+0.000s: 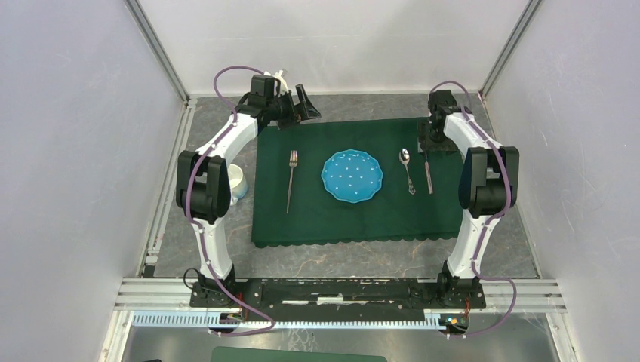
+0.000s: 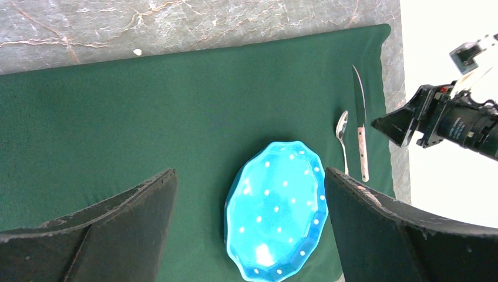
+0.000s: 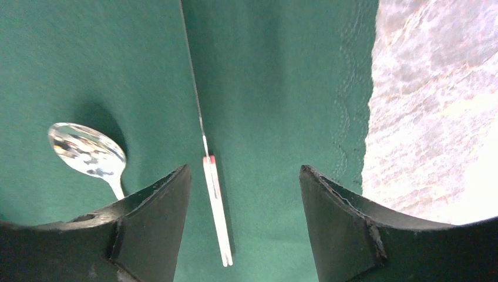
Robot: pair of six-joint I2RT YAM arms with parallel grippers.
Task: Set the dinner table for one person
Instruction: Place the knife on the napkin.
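Seemingly the right tool, open and empty, is hovering over the laid knife; the mug is awaiting the wide-open left tool.

Bright, even light is cast from above. Glare is seen on the plate, and the dinner table is washed out in the right wrist view.

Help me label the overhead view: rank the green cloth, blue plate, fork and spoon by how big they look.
1. green cloth
2. blue plate
3. fork, thin but clearly longer than the spoon
4. spoon
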